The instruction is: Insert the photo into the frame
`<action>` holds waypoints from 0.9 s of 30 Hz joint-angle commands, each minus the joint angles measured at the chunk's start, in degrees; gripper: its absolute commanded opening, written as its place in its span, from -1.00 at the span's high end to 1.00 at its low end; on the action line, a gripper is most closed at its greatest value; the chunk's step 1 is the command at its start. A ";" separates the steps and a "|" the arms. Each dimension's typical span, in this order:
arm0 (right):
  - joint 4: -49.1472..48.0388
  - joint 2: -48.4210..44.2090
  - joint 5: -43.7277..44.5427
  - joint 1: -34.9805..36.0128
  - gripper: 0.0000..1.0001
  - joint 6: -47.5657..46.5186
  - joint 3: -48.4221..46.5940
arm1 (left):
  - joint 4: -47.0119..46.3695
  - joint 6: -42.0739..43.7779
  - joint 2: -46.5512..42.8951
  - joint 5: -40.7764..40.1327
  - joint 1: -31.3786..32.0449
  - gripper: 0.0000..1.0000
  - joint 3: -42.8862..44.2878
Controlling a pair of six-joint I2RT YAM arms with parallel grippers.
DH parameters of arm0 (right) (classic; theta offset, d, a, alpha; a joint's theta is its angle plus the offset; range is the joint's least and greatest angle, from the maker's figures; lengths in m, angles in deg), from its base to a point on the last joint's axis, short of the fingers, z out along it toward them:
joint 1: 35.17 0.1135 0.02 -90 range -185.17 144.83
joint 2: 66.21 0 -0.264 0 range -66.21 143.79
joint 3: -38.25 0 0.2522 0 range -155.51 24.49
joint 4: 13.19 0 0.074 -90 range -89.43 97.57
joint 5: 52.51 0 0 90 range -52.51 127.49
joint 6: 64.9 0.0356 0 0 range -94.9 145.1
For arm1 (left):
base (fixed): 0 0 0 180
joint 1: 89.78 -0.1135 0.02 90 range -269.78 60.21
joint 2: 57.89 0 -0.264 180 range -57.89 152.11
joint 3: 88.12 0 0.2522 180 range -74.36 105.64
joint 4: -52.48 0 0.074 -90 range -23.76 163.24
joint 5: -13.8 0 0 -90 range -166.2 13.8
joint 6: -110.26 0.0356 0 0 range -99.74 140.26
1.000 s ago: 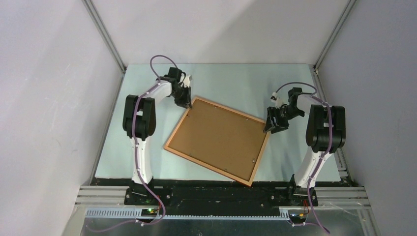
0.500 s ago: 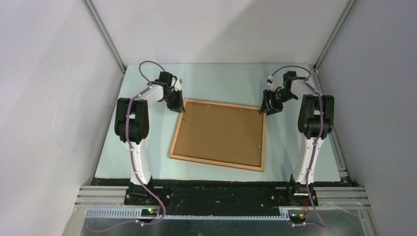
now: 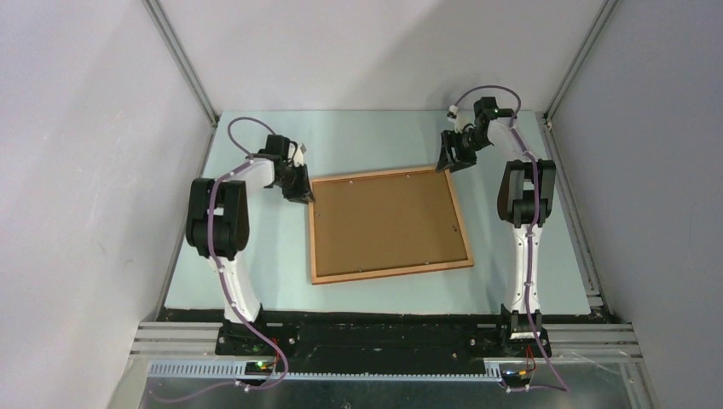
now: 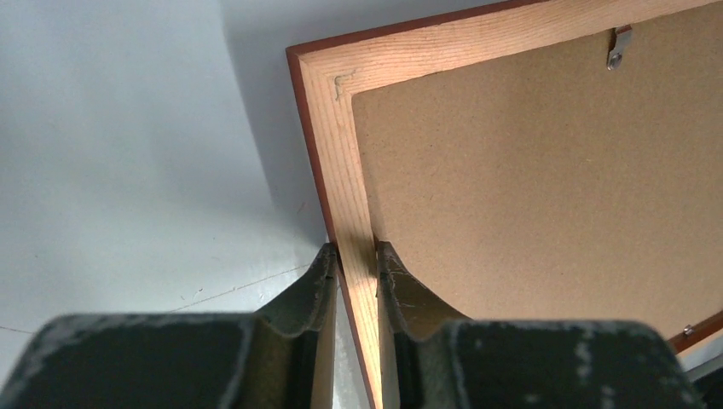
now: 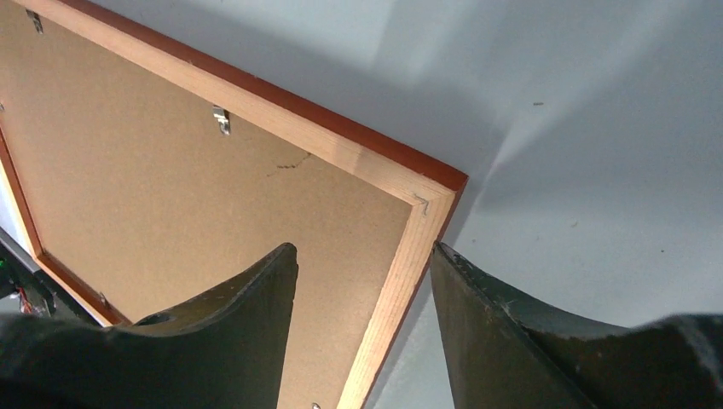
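The frame (image 4: 337, 162) lay back-up in the middle of the desk (image 3: 256, 256), slightly skewed, its brown backing board (image 3: 388, 223) facing up inside the wooden rails. Small metal clips (image 5: 221, 119) showed along the board's edge. The left claw (image 4: 356, 256) was closed on the frame's left rail just short of the far-left corner, with one finger (image 4: 320, 281) against the rail's outer edge and the other on the board side. The right claw (image 5: 365, 251) stood open at the far-right corner, its fingers spread to either side of that corner's rail, with a gap visible only between the board-side finger and the wood. A shadow fell on the desk beside both corners.
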 commanded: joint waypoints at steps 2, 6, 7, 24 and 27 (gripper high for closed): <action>-2.59 -4.92 0.75 0.59 -0.29 2.45 1.10 | 0.69 -0.89 -1.86 4.22 -0.32 1.00 -4.27; -6.22 -10.98 2.86 -0.71 -0.38 2.19 8.25 | -0.93 -2.43 -2.65 3.83 -0.67 1.00 -5.69; -7.09 -13.17 3.62 -0.87 -0.41 1.67 10.95 | -1.36 -2.68 -2.72 3.84 -0.65 1.00 -5.79; -32.89 -53.90 38.02 7.48 -0.99 -7.68 54.98 | -2.14 -2.37 -2.64 2.79 -0.94 1.00 -4.86; -37.15 -58.74 43.97 8.97 -0.99 -6.98 58.54 | -2.20 -1.88 -2.82 2.25 -0.94 1.00 -4.78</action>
